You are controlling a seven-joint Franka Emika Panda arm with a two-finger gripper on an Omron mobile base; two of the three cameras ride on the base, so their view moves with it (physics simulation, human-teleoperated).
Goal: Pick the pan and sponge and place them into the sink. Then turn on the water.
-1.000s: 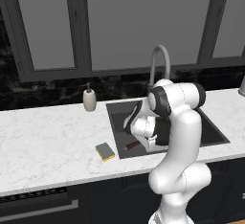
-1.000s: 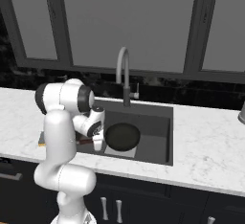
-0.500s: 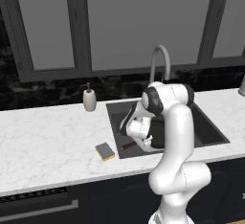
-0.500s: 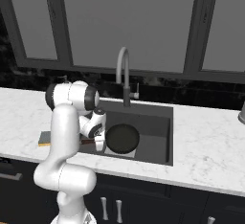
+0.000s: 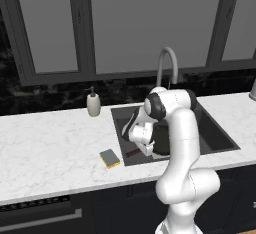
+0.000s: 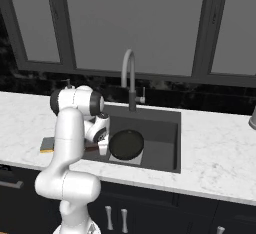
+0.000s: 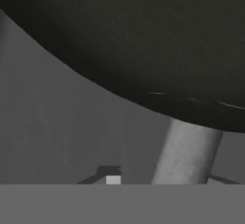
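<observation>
Pan (image 6: 126, 144) across sink (image 6: 162, 132) floor — faucet (image 6: 128, 77) arching behind

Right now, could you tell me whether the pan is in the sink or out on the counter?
In: the pan lies inside the sink basin, below the counter.

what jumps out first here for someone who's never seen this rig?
The white arm, bent down over the dark sink in the middle of the marble counter, its hand low at the basin's left side. Next, the round black pan lying inside the sink, right beside the hand. Then the sponge, out on the counter just left of the basin, with the arched faucet behind, no stream showing.
</observation>
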